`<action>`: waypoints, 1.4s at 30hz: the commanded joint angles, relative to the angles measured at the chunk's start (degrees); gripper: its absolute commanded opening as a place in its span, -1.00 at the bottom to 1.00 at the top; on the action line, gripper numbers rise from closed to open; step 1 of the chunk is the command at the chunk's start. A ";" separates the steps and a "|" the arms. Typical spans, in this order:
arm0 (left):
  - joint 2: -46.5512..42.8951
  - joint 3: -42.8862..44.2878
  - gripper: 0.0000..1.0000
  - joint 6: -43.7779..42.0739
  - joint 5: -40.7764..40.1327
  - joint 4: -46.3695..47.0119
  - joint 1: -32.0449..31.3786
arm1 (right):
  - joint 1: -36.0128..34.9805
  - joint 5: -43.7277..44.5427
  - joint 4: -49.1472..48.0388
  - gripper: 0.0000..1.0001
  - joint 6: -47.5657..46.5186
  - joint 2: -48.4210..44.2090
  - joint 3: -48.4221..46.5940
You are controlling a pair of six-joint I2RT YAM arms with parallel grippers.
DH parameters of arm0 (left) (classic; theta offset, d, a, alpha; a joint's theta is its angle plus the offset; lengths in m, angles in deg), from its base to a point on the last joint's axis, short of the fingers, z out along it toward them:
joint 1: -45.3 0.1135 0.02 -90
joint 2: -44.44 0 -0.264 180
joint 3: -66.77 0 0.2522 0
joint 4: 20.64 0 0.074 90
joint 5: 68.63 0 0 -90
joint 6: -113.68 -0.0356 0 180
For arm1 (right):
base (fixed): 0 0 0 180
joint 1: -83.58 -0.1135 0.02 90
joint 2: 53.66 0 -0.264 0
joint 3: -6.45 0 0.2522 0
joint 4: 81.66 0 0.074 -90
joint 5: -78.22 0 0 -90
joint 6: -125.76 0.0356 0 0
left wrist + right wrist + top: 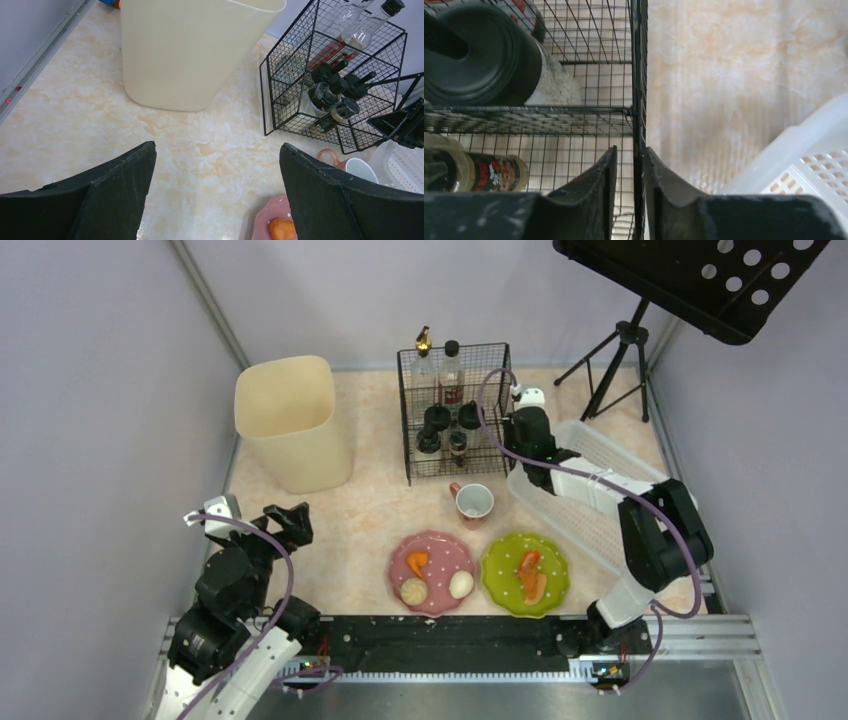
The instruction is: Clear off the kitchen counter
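From above, the marbled table point(370, 510) fills the floor of the booth, stretching from the rail where my bases sit back to the far wall. On it stand a cream bin point(290, 420) at far left, a black wire rack point(455, 415) of bottles and grinders at the far middle, and a pink mug point(475, 502) just in front of the rack. A pink plate point(395, 560) and a green plate point(555, 560) lie side by side near the rail, both with food on them. A white plastic basket point(585, 530) lies at right under my right arm. My left end effector point(287, 515) hangs over the table's left side, and my right end effector point(518, 430) is at the rack's right wall.

In the left wrist view, my left end effector point(217, 147) has its fingers spread wide with nothing between them, bare table below and the bin ahead.

In the right wrist view, my right end effector point(630, 149) straddles the rack's upright edge wire. The fingers are drawn narrow but not pressed together. The outer one lies against or just beside the wire, and a sliver of gap shows on the inner side. A black-lidded grinder point(474, 55) lies inside the rack.
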 commanded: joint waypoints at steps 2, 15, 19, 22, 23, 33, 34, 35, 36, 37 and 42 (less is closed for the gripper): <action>1.04 -0.22 0.95 -0.83 0.04 2.67 0.17 | 0.46 -0.94 -4.32 -0.61 0.57 2.26 -3.84; 1.12 -0.22 0.95 -0.94 -0.04 2.63 0.13 | 0.85 1.99 -3.96 -1.00 6.71 8.76 -10.87; 1.24 -0.21 0.95 -1.00 -0.04 2.62 0.13 | 1.16 2.65 -3.43 -1.00 9.36 10.94 -13.56; 1.34 -0.22 0.95 -1.00 0.05 2.66 0.18 | 1.51 2.82 -3.04 -1.00 11.33 12.99 -15.85; 1.34 -0.22 0.95 -1.00 0.05 2.71 0.16 | 1.60 2.94 -2.89 -1.00 11.88 13.44 -16.73; 2.20 -0.21 0.95 -1.18 0.22 2.70 0.21 | 3.05 3.73 1.07 -1.00 15.24 22.10 -27.55; 2.34 -0.20 0.95 -1.18 0.30 2.82 0.26 | 3.18 3.64 1.67 -1.00 15.30 23.03 -28.74; 2.47 -0.18 0.95 -1.27 0.33 2.83 0.27 | 3.34 3.75 2.05 -1.00 15.29 23.70 -30.00; 2.68 -0.22 0.95 -1.27 0.39 2.83 0.23 | 3.43 3.87 2.29 -1.00 15.14 24.29 -30.68; 2.80 -0.22 0.95 -1.27 0.44 2.83 0.23 | 3.53 3.80 2.51 -1.00 15.06 24.68 -31.16; 2.97 -0.22 0.95 -1.42 0.81 3.04 0.23 | 3.54 3.30 1.64 -0.61 14.85 23.08 -30.33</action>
